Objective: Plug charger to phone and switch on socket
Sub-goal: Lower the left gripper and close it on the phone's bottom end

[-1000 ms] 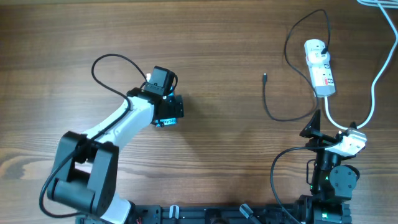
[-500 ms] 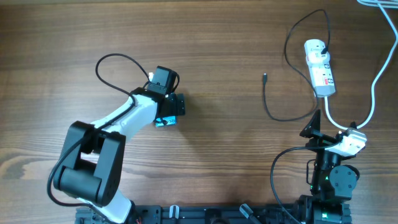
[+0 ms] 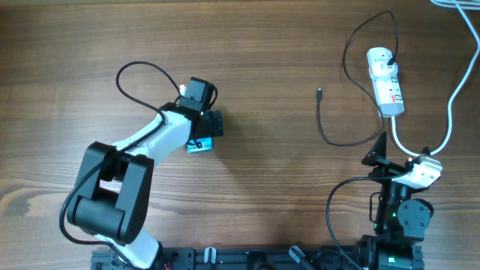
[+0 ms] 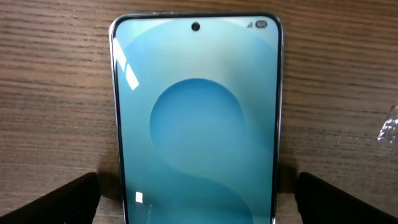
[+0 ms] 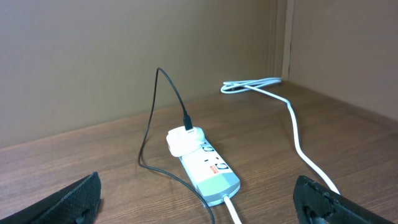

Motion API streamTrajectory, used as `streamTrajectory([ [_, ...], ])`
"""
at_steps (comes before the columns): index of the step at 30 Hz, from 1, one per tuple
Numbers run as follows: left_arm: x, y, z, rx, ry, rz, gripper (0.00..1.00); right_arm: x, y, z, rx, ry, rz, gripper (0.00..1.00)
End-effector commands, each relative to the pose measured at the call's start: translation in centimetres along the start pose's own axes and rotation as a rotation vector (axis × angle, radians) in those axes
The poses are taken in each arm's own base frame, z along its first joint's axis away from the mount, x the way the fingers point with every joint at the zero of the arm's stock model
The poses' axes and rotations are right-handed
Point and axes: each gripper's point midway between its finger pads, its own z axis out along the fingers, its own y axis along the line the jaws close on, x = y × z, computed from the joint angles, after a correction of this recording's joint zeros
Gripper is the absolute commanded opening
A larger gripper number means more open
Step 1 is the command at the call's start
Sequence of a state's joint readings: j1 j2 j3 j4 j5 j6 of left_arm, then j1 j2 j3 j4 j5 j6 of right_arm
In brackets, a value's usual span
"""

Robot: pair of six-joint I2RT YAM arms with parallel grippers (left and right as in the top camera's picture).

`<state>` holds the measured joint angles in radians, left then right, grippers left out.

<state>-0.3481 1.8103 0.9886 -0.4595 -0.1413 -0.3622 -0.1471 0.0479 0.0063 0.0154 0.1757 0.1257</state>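
The phone [image 4: 196, 118] lies flat on the wood with its cyan-blue screen up, filling the left wrist view. My left gripper [image 4: 198, 202] is open, one dark fingertip on each side of the phone and apart from its edges. From overhead the left gripper [image 3: 204, 126] covers most of the phone [image 3: 199, 147]. The charger [image 3: 330, 131] is a thin black cable running from the socket [image 3: 385, 81] to a small plug tip [image 3: 319, 93] lying loose on the table. My right gripper [image 3: 397, 155] is open near its base, and the socket [image 5: 205, 168] lies ahead of it.
A thick white cord [image 3: 450, 112] runs from the socket's near end and curves off to the back right; it also shows in the right wrist view as the white cord [image 5: 292, 124]. A wall stands behind the table there.
The left arm's elbow and base link have swung a little to the right while its gripper stays over the phone. The right arm, charger and socket have not moved.
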Motion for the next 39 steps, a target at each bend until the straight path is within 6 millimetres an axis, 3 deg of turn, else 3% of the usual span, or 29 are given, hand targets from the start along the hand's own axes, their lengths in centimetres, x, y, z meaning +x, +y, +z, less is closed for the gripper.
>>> streamTrajectory([
  [1, 2.37, 0.34, 1.49, -0.018, 0.088, 0.002, 0.98, -0.05, 0.2, 0.01, -0.013, -0.002, -0.013, 1.0],
  [6, 2.38, 0.35, 1.49, -0.018, 0.088, 0.002, 0.85, -0.05, 0.2, 0.01, -0.013, -0.002, -0.014, 1.0],
  [13, 2.52, 0.49, 1.47, -0.023, 0.093, 0.035, 0.75, -0.05, 0.2, 0.01, -0.013, -0.002, -0.013, 0.99],
  [22, 2.99, 0.76, 1.42, -0.027, 0.115, 0.142, 0.7, -0.03, 0.2, 0.02, -0.013, -0.002, -0.013, 1.0],
  [27, 2.97, 0.75, 1.41, -0.026, 0.114, 0.142, 0.88, -0.03, 0.2, 0.02, -0.013, -0.002, -0.013, 1.0],
  [28, 2.98, 0.76, 1.42, -0.027, 0.115, 0.141, 0.98, -0.05, 0.2, 0.01, -0.013, -0.002, -0.014, 1.0],
  [29, 2.97, 0.75, 1.41, -0.026, 0.114, 0.141, 1.0, -0.05, 0.2, 0.01, -0.013, -0.002, -0.014, 1.0],
  [39, 2.14, 0.34, 1.53, -0.012, 0.079, 0.136, 1.0, -0.03, 0.2, 0.02, -0.013, -0.002, -0.013, 1.0],
])
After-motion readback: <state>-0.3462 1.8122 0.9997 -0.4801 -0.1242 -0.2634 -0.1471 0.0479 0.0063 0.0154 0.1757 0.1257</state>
